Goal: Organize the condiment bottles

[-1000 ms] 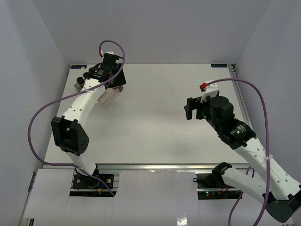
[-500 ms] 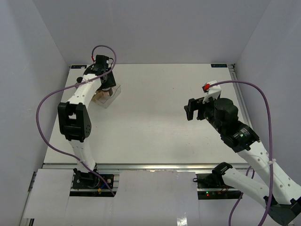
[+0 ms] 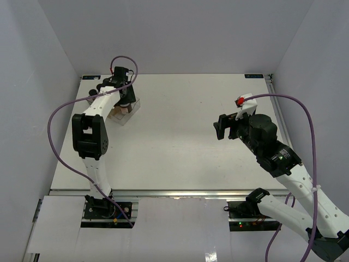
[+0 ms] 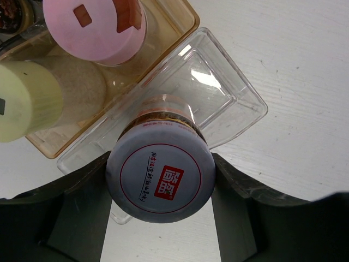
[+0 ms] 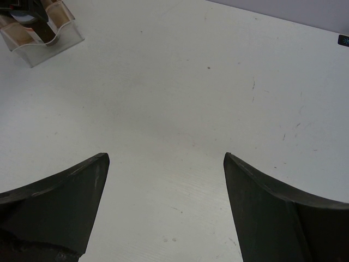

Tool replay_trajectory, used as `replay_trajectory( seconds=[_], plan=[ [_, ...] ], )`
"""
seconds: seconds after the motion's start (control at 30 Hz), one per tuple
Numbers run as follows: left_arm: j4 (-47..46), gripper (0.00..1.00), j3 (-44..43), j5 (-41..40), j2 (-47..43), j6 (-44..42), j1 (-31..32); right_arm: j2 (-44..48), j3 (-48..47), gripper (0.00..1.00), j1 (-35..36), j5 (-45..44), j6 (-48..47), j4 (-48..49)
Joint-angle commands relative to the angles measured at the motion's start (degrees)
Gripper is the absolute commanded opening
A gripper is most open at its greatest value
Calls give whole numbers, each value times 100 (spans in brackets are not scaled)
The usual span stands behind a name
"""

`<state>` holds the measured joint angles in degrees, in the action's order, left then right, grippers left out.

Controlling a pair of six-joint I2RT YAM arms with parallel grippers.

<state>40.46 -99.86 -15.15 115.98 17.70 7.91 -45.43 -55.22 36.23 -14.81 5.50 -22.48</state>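
Observation:
My left gripper [image 4: 161,159] is shut on the wide grey-lidded jar with the red label [image 4: 159,179] and holds it upright over the end compartment of the clear plastic bin [image 4: 240,103]. In the bin beside it stand the pink-capped jar [image 4: 95,30] and the pale yellow jar [image 4: 27,101]. A dark jar [image 4: 12,11] shows at the frame's top left corner. In the top view the left gripper [image 3: 124,99] is over the bin [image 3: 130,113] at the table's far left. My right gripper [image 3: 221,126] is open and empty above the right half of the table; it also shows in the right wrist view [image 5: 165,155].
The bin also shows far off in the right wrist view [image 5: 57,41]. White walls enclose the table on the left, back and right. A purple cable loops off each arm.
The left arm has lowered its gripper over the bin with the grey-lidded jar. The right arm has hardly moved.

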Motion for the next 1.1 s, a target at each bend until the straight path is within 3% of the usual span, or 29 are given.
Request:
replay_trajectory(
  seconds=[0.0, 0.13, 0.23, 0.27, 0.33, 0.5, 0.6, 0.83, 0.9, 0.97, 1.07],
  plan=[
    [-373, 2, -96, 63, -64, -48, -104, 85, -41, 92, 7, 5, -84, 227],
    [-413, 15, -14, 122, 1, -38, -137, 113, -15, 91, 11, -8, -89, 244],
    [-397, 39, 21, 145, 58, -46, -158, 113, -15, 91, 7, -4, -93, 246],
    [-389, 52, 28, 152, 66, -39, -158, 113, -15, 91, 7, -5, -92, 253],
    [-351, 65, 36, 160, 81, -46, -158, 121, -15, 91, 7, -5, -85, 253],
    [-186, 81, -72, 142, -34, -4, -158, 88, -15, 91, 7, -13, -93, 245],
    [142, 96, -295, 160, -140, 27, -158, 56, -78, 90, 7, -13, -78, 165],
    [779, 98, -842, 183, -694, 168, -154, -137, -410, 90, 7, 0, 158, -283],
    [786, 98, -743, 698, -1090, 256, -129, -160, -439, 90, 15, -1, 333, -355],
    [392, 98, -237, 1891, -1643, 220, 5, -175, -461, 90, 8, -61, 571, -467],
    [-175, 98, 605, 2455, -2528, 218, 660, -356, -616, 90, 6, 20, 839, -829]
  ],
)
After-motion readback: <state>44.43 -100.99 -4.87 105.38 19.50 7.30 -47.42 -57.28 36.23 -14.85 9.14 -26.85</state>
